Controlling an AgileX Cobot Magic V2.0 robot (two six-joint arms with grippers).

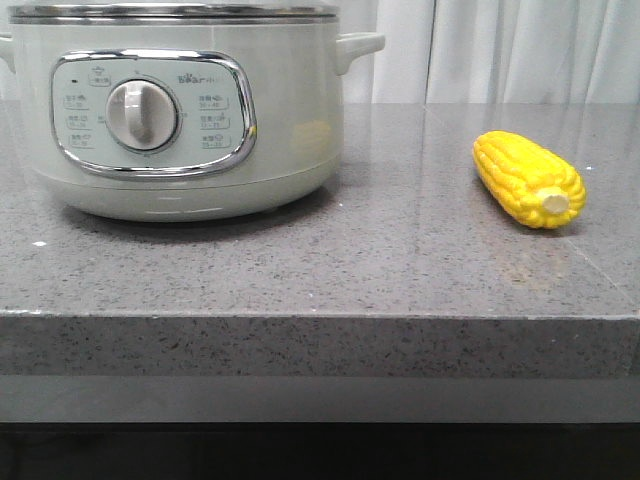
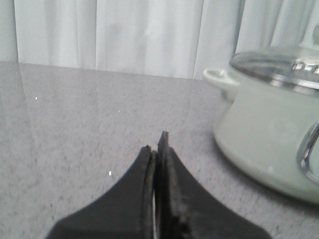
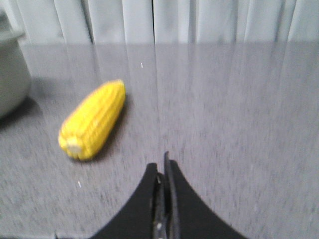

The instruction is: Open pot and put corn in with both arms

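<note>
The pot [image 1: 190, 110], pale grey-green with a chrome-framed panel and round dial [image 1: 141, 115], stands at the left of the grey stone table with its steel-rimmed lid [image 1: 175, 10] on. It also shows in the left wrist view [image 2: 269, 129], with its glass lid [image 2: 279, 67]. The corn [image 1: 528, 178] lies on the table at the right, stub end toward the front; it also shows in the right wrist view [image 3: 93, 119]. My left gripper [image 2: 158, 142] is shut and empty, apart from the pot. My right gripper [image 3: 163, 162] is shut and empty, apart from the corn. Neither gripper shows in the front view.
The grey speckled table [image 1: 330, 270] has its front edge close to the camera. White curtains [image 1: 500, 50] hang behind the table. The pot's side handle [image 1: 358, 48] sticks out toward the corn's side.
</note>
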